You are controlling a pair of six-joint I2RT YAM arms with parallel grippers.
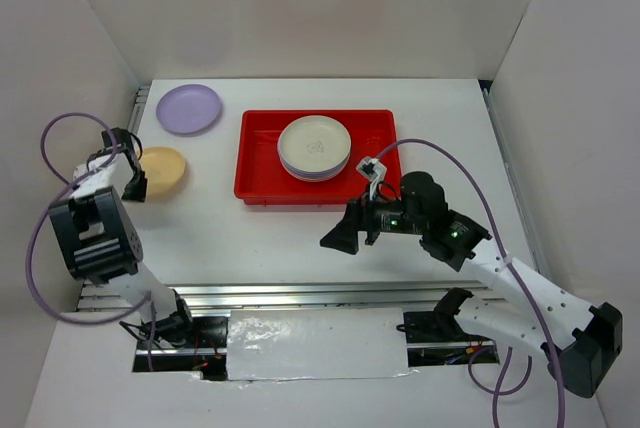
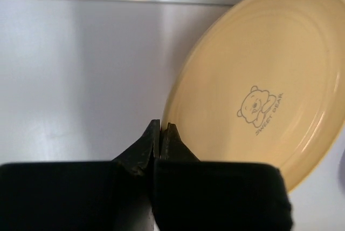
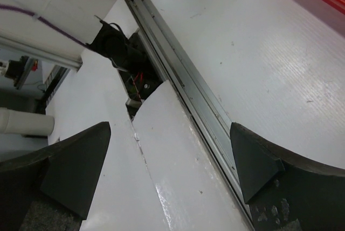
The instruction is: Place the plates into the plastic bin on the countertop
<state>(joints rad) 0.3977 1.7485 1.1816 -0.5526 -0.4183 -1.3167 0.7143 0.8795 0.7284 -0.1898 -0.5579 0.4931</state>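
Tilted with an edge raised off the countertop (image 1: pixel 230 238) close to its left rail, the orange-yellow plate (image 1: pixel 160 170) was one of two plates not yet in the plastic bin (image 1: pixel 262 173); the other, a lilac plate (image 1: pixel 188 108), sat just beyond it toward the back wall; a stack topped by a cream plate (image 1: pixel 314 143) already rested inside the bin. By its look the orange-yellow plate would be light and stiff, a thin moulded plastic with a glossy face that could slip between hard fingers; its shallow form left little to catch, so the raised rim seemed the only sensible hold, one finger above and one below, probably after tipping an edge up off the surface. The left gripper (image 2: pixel 161 129) stood at the plate's left edge, fingertips closed on its thin rim; in the left wrist view the rim met the tips and the face with its small bear print (image 2: pixel 259 108) spread away to the right, so the plate looked gripped. The right gripper (image 3: pixel 167 171) hung spread wide and empty over the table's near edge, well apart from every plate and just in front of the bin.
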